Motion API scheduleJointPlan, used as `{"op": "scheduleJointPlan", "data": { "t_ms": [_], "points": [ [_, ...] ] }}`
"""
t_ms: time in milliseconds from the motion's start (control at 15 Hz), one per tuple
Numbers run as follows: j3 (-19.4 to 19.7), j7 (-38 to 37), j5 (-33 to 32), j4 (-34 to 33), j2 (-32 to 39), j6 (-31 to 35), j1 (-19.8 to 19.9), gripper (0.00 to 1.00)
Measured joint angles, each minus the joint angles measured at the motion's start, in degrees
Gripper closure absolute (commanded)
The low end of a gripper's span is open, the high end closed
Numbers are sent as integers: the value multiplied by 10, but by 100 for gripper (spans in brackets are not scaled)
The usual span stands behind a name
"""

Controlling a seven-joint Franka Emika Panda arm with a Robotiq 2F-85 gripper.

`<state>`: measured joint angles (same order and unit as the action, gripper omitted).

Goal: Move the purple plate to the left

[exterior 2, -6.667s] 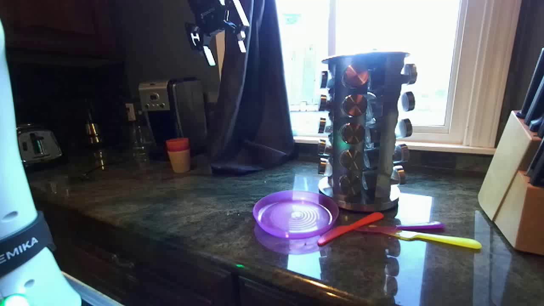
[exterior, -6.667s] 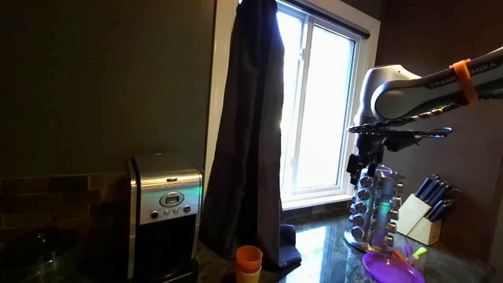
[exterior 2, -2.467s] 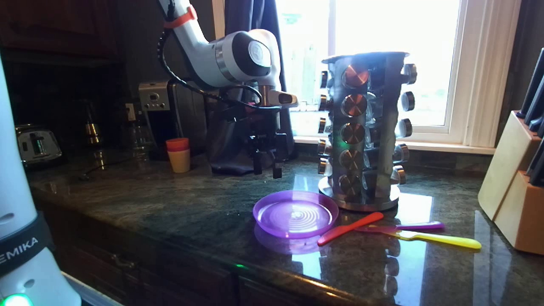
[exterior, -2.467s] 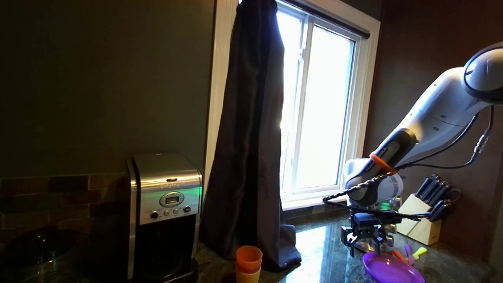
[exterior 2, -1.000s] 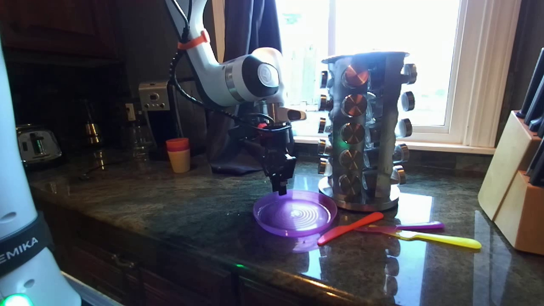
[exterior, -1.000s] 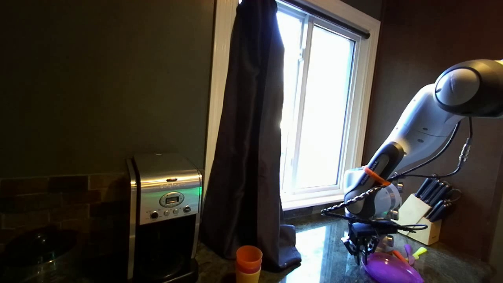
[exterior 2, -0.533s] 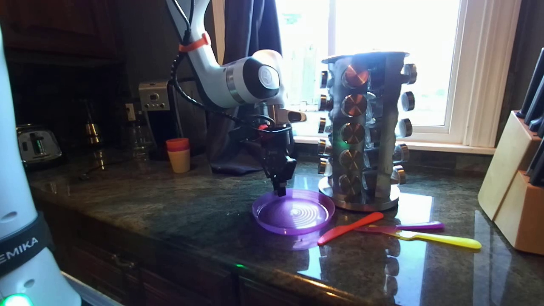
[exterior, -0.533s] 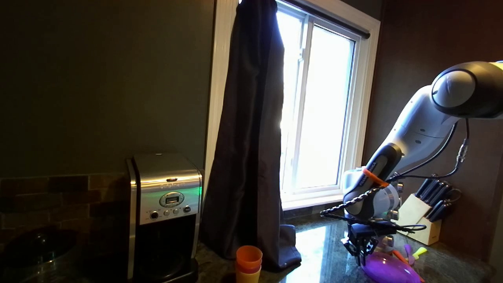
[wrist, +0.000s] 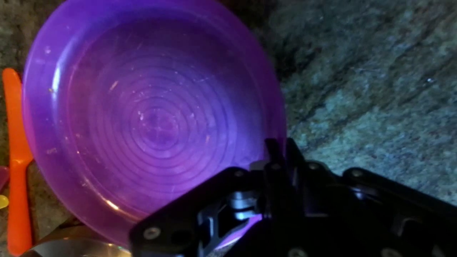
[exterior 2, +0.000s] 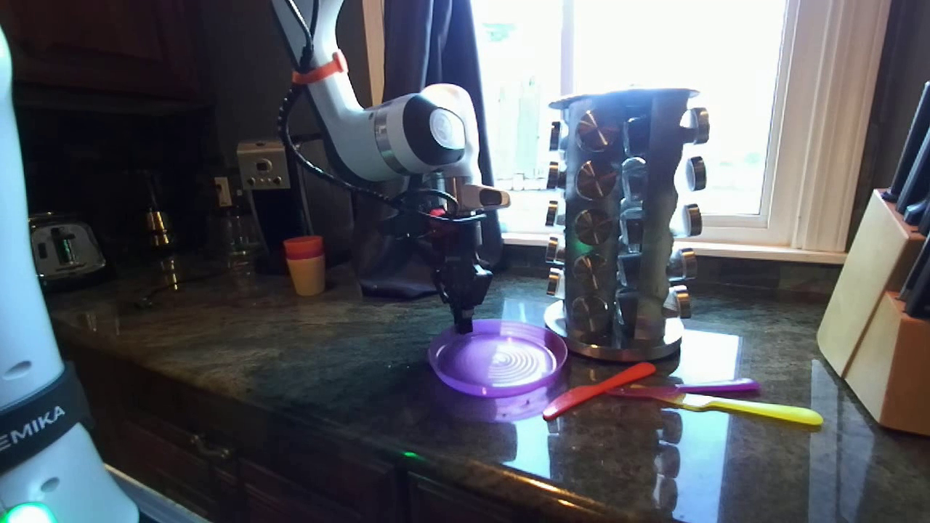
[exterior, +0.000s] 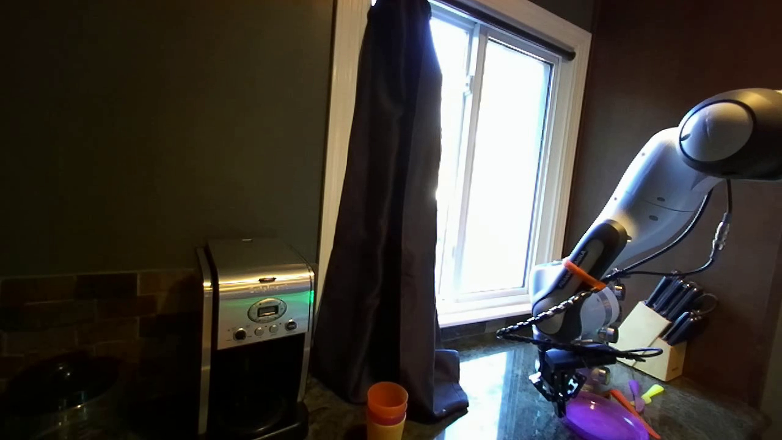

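The round, shallow purple plate (wrist: 157, 128) fills much of the wrist view and is seen against the dark counter in both exterior views. My gripper (wrist: 281, 143) is shut on its rim, one finger inside the wall and one outside. In an exterior view the gripper (exterior 2: 463, 328) points down at the plate's far left edge. Elsewhere the gripper (exterior: 560, 412) meets the near-left side of the plate (exterior: 605, 421), whose bottom is cut off by the frame. Whether the plate's underside touches the counter I cannot tell.
A metal spice rack (exterior 2: 617, 225) stands close behind the plate. Orange (exterior 2: 599, 392), purple (exterior 2: 726, 386) and yellow (exterior 2: 770, 412) plastic knives lie at its right. A knife block (exterior 2: 872, 319) stands farther right. Stacked cups (exterior 2: 305, 265) and a curtain (exterior 2: 436, 145) are toward the left.
My gripper has come down from high up and shut on the rim. The plate has shifted slightly left, away from the orange knife. The spice rack has turned a little.
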<state>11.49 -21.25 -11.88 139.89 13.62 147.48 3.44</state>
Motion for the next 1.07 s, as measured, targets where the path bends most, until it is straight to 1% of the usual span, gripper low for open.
{"op": "scheduleJointPlan", "data": {
  "t_ms": [200, 400, 600, 800, 1067],
  "points": [
    [-11, 8, 0, 10, -18, -24, -10, 99],
    [-32, 29, 3, 19, -34, -53, -14, 99],
    [-49, 49, -3, 34, -52, -60, -20, 99],
    [-57, 45, -47, 54, -76, -60, -34, 99],
    [-79, 19, -140, 89, -121, -60, -52, 99]
  ]
}}
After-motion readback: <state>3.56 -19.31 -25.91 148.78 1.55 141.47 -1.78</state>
